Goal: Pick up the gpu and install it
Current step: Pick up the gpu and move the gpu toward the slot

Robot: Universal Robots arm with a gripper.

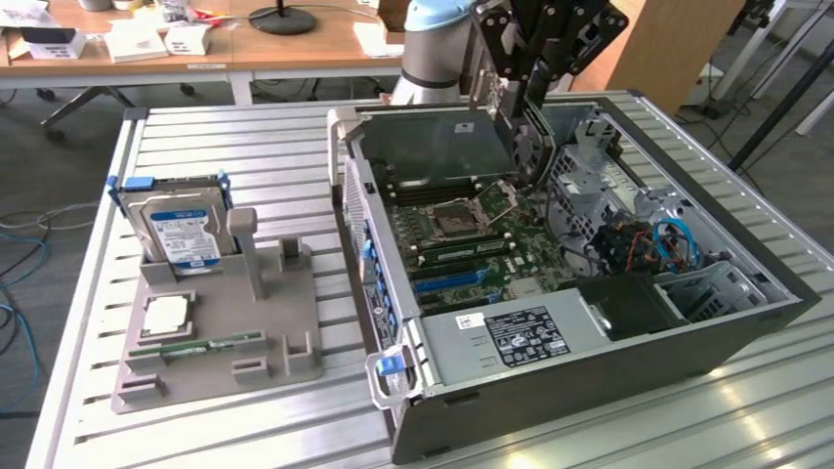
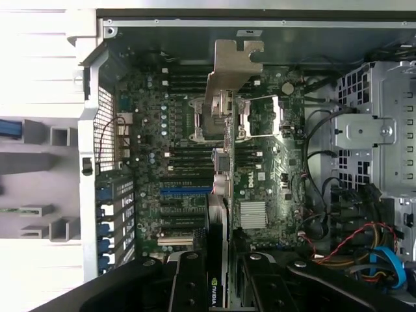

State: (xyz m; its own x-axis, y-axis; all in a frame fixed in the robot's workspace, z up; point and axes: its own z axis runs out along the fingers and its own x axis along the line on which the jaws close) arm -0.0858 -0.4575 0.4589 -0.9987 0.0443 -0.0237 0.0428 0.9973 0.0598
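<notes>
My gripper hangs over the far end of the open computer case, shut on the gpu. The card hangs edge-down above the motherboard, apart from it. In the wrist view the gpu shows edge-on, its silver bracket at the far end and a green-lettered label close to my fingers. It lines up over the area between the CPU socket and the blue slot.
A grey fixture on the exterior view's left holds a blue-labelled hard drive, a CPU chip and a green RAM stick. Drive cages and cables crowd the case's right side. Desks stand behind the slatted table.
</notes>
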